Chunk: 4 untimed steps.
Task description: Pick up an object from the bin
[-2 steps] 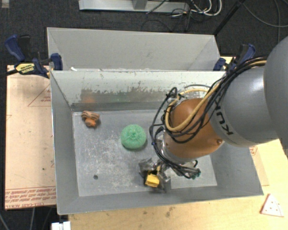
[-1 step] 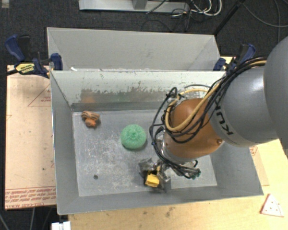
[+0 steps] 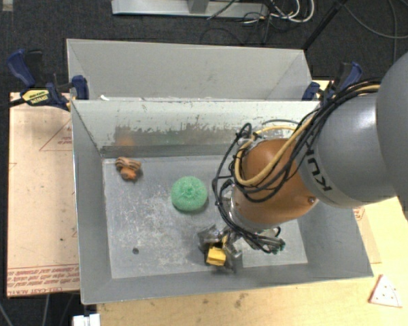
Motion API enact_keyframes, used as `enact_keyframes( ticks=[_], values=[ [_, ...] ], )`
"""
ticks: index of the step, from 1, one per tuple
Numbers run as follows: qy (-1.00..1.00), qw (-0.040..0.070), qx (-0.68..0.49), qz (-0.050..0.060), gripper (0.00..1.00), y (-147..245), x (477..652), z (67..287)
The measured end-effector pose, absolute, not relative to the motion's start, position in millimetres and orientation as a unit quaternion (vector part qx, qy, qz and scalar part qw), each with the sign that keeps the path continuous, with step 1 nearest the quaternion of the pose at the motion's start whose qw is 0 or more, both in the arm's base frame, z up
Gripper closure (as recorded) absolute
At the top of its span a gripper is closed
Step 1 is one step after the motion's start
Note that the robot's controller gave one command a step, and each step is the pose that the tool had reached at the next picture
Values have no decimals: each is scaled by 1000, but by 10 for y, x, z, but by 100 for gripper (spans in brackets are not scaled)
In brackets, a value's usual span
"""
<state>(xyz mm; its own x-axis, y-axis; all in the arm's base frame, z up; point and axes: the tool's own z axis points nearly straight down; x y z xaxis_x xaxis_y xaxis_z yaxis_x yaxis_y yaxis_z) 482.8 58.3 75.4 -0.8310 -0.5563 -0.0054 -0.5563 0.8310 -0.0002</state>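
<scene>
Your gripper (image 3: 221,248) is down at the yellow block (image 3: 216,257) by the front wall (image 3: 156,285). Can't tell if it's closed. Risk: an edge pinch lets the block slip on lift.

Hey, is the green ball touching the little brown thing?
Apart. The camera view shows bare bin floor between the green ball and the brown thing.

Bin (image 3: 122,250): grey metal, matt, floor scuffed and scratched pale. Green round pad (image 3: 189,194): rough, fibrous look. Orange wrist cover (image 3: 272,182): smooth, glossy plastic. Arm casing (image 3: 367,148): smooth grey, soft sheen.
</scene>
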Motion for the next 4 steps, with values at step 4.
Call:
enact_keyframes(
  ticks=[4],
  values=[
    [957,1,-290,1,100,584,4822,1443]
  ],
)
